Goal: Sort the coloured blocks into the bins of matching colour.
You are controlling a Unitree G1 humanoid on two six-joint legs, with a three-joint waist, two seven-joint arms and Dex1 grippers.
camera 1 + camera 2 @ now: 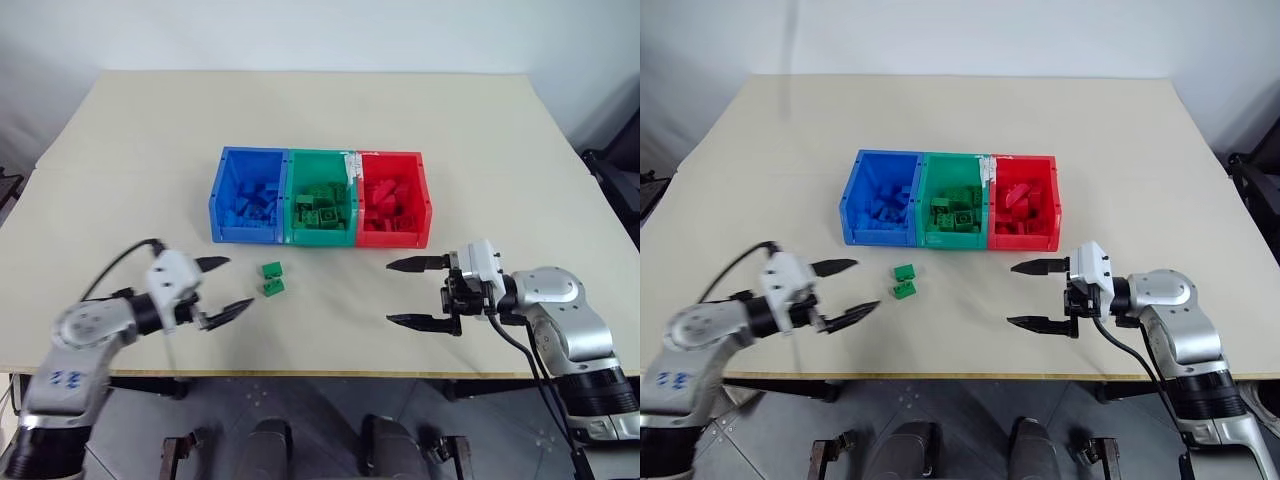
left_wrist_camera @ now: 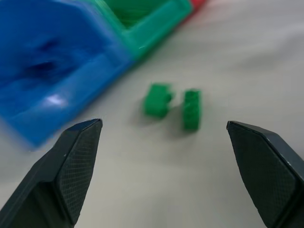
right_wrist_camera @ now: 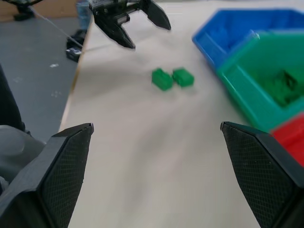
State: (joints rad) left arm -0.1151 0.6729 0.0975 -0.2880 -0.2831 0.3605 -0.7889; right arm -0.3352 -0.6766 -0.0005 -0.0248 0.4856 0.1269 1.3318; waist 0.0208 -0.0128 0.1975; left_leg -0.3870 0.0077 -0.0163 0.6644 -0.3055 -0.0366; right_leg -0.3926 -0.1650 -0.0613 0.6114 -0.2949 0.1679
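Left eye view: two green blocks [image 1: 272, 279] lie one in front of the other, long axes parallel.

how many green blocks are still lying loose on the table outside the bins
2. Both green blocks lie close together on the table in front of the blue bin: one nearer the bins, the other just behind it, nearer the robot.

A robot test room or lab: a plain beige desk [image 1: 500, 130] against bare white walls [image 1: 320, 30], grey tiled floor [image 1: 320, 400] beneath.
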